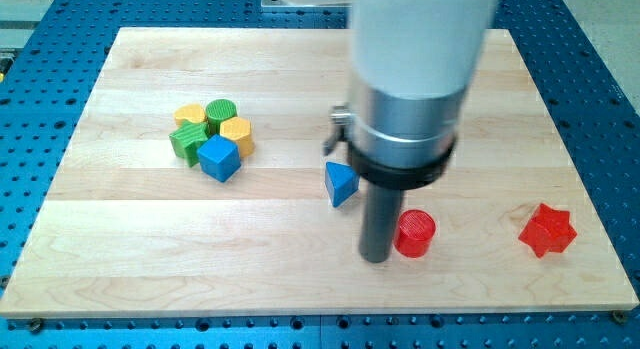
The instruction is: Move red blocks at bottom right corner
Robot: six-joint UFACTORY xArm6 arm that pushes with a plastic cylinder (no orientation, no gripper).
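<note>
Even, bright light falls from overhead onto the wooden board (300, 279), and nothing on it glares. My own white housing (425, 34) looms close to the lens, pale and soft-edged. Below it, my tip (376, 257) casts almost no shadow on the board. The red cylinder (414, 234) just beside my tip looks slightly blurred.

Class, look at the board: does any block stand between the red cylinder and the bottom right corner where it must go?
Only the red star lies near that path, toward the view's right. My tip touches the red cylinder from the view's left.
</note>
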